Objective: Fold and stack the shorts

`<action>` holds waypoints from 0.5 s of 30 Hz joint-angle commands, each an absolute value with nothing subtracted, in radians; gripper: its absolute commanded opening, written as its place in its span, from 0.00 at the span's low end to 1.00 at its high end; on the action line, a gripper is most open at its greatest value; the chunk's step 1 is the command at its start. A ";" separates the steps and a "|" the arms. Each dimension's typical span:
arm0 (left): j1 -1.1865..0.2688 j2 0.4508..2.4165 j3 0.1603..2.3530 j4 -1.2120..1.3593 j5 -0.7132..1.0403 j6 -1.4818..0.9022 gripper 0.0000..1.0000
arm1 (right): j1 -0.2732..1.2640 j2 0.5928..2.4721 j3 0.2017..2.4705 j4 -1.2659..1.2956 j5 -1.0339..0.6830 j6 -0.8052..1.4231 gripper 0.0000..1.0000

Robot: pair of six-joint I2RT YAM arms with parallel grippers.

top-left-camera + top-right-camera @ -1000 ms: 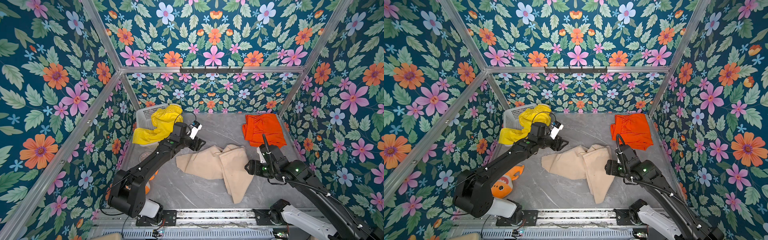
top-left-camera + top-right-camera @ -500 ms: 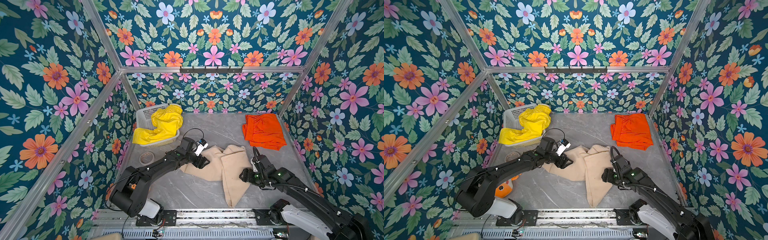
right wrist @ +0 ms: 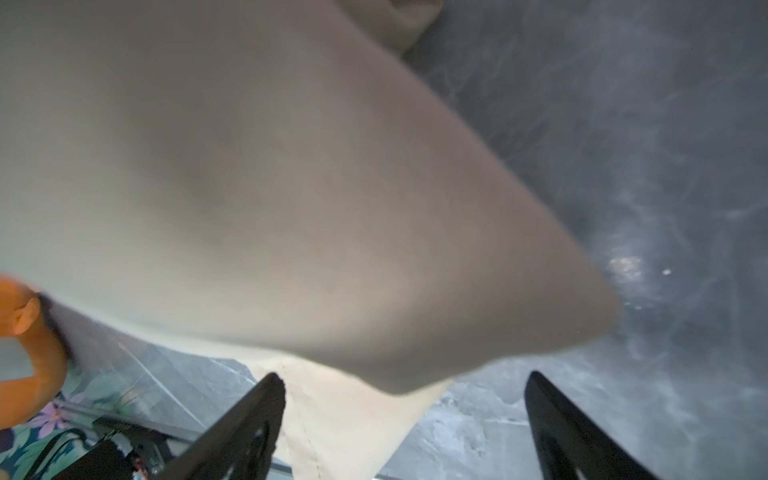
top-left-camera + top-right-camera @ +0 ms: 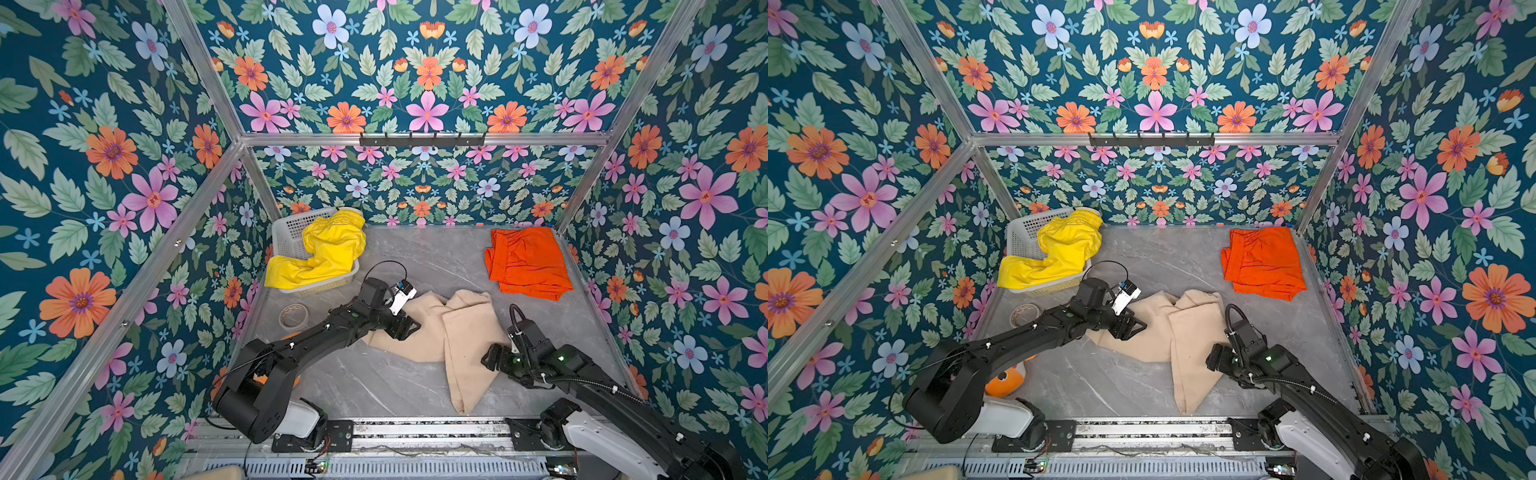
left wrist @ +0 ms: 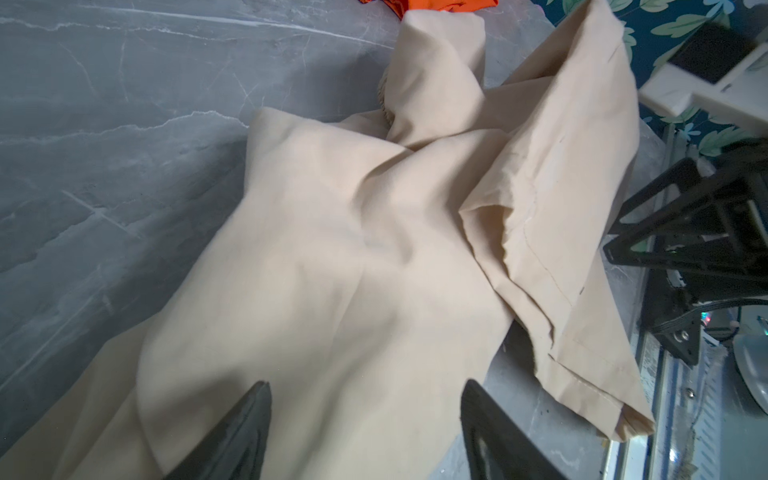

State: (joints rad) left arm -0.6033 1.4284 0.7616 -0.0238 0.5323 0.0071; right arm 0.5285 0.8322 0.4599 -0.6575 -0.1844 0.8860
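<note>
Three shorts in here: a yellow pair (image 4: 328, 253) slumped over the rim of the one white basket (image 4: 291, 228) at the back left, an orange pair (image 4: 525, 262) lying at the back right, and a beige pair (image 4: 449, 332) rumpled mid-table. One orange fish toy (image 4: 1009, 380) and one tape roll (image 4: 294, 316) sit by the left edge. The table (image 4: 415, 257) is grey marble, with flowered walls (image 4: 124, 166) all round. The left arm (image 4: 316, 336) stretches low, its claw (image 5: 365, 390) over the beige pair's left part. The right arm (image 4: 582, 370) holds its claw (image 3: 403, 382) at the right edge. Both claws are spread wide, gripping nothing.
</note>
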 commanded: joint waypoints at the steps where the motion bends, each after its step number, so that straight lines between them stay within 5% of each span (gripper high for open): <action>1: -0.606 1.429 0.757 0.024 0.549 -0.014 0.73 | 0.529 0.830 0.420 -0.507 -0.276 0.945 0.90; 6: -0.609 1.408 0.744 0.070 0.578 -0.050 0.73 | 0.529 0.888 0.368 -0.296 -0.304 0.919 0.80; 8: -0.609 1.389 0.741 0.078 0.579 -0.051 0.72 | 0.529 0.900 0.385 -0.284 -0.290 0.911 0.50; 11: -0.609 1.353 0.741 0.078 0.588 -0.023 0.70 | 0.529 0.878 0.475 -0.357 -0.263 0.865 0.23; 15: -0.611 1.295 0.753 0.067 0.614 0.023 0.69 | 0.529 0.844 0.666 -0.450 -0.235 0.778 0.05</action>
State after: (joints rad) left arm -0.6094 1.3220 0.7429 0.0444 0.5835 -0.0185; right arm 0.5282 0.8562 0.5777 -0.4244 -0.2680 0.8532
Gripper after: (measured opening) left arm 0.691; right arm 0.050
